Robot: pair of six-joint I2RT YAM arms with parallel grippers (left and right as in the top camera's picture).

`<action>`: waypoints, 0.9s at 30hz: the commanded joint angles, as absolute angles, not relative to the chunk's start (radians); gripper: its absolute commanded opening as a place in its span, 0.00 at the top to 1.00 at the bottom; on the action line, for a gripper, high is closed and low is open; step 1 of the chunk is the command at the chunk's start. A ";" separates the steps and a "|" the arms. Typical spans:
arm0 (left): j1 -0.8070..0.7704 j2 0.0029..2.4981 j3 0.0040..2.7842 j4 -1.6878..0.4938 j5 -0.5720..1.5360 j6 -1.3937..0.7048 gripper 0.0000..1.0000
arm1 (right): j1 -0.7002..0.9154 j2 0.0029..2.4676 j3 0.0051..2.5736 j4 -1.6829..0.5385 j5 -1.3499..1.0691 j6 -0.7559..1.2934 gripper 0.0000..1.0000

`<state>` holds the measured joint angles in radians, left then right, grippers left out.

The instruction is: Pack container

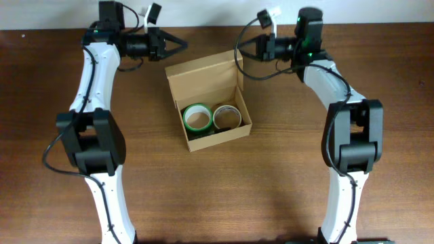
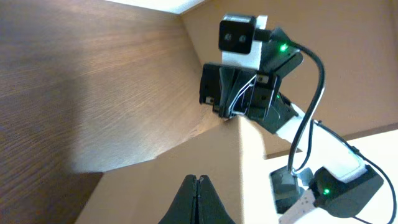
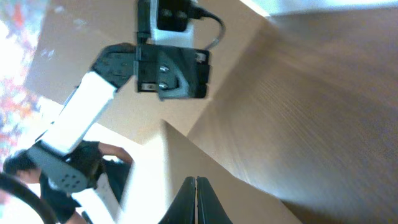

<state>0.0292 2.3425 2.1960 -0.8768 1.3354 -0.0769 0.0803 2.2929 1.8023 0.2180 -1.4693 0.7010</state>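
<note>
Left hand (image 1: pixel 183 45) and right hand (image 1: pixel 247 49) are both pinched closed on nothing, tips facing each other across the far end of the cardboard box (image 1: pixel 218 138). Its open flap (image 1: pixel 203 78) lies between them, the right hand nearest a corner. The board is matte tan with crisp folds; a green tape roll (image 1: pixel 196 118) and a pale roll (image 1: pixel 226 116) lie flat inside, on the dark wood-grain bench (image 1: pixel 224 196)

Matt cardboard container (image 1: pixel 203 78) on wood-grain table (image 1: pixel 271 190)
</note>
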 commanded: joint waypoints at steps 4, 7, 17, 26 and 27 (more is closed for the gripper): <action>0.009 2.264 2.217 -0.916 1.319 -0.075 0.98 | 0.105 2.233 1.935 0.427 -1.552 0.966 0.96; -0.004 2.264 2.217 -0.938 1.277 -0.070 0.99 | 0.118 2.233 1.949 0.513 -1.552 1.053 0.96; -0.010 2.264 2.217 -1.055 1.053 0.016 0.98 | 0.129 2.233 1.949 0.535 -1.552 1.090 0.96; 0.022 2.264 2.217 -1.145 0.728 0.016 0.98 | 0.088 2.251 1.909 0.332 -1.550 0.962 0.96; 0.027 2.264 2.217 -1.147 0.712 0.016 0.98 | 0.082 2.263 1.904 0.281 -1.540 0.932 0.96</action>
<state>0.0113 2.2887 2.2055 -1.1404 0.8448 -0.0036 0.1066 2.2669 1.9259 0.3519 -1.5352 1.0332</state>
